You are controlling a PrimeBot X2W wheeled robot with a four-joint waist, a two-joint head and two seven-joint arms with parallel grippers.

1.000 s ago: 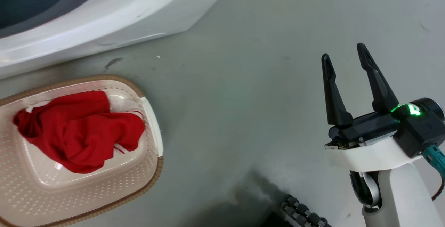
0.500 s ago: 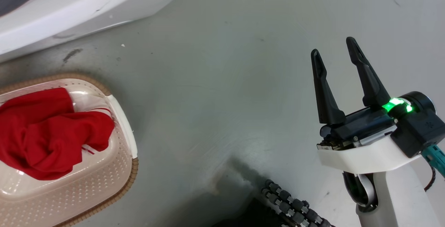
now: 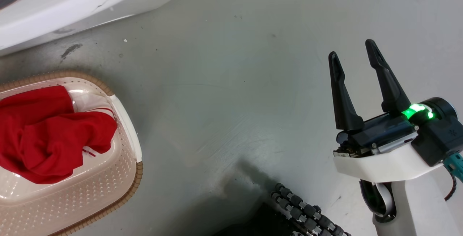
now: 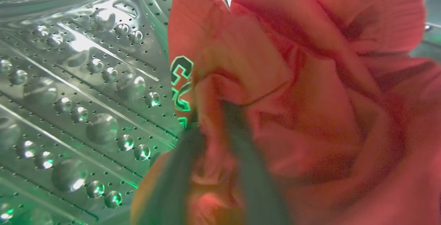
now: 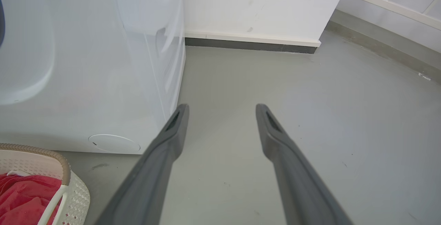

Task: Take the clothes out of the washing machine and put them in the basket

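Head view: the washing machine (image 3: 72,1) front is at top left. The basket (image 3: 108,189) sits on the floor (image 3: 224,84) near it, with the striped red garment (image 3: 47,134) bunched inside, so one piece is done. The right gripper (image 3: 351,48) hangs over bare floor well apart from the basket, fingers spread, nothing held.

Left wrist view: blurred. The left gripper (image 4: 212,118) is inside the steel drum (image 4: 69,97), its fingers closing on a fold of the lettered red garment (image 4: 310,97), which is not out yet.

Right wrist view: open fingers point at the floor beside the machine's side panel, with the wall (image 5: 258,4) behind and the basket corner at lower left.

Risks: only a thin fold lies between the fingers, so a quick pull could slip it. Loose cloth could drag on the drum or the opening's lip. A trailing hem could land on the floor short of the rim.

Room: wide clear floor to the right. The basket is close under the machine front, so the carry is short but the drop must clear the brown rim.
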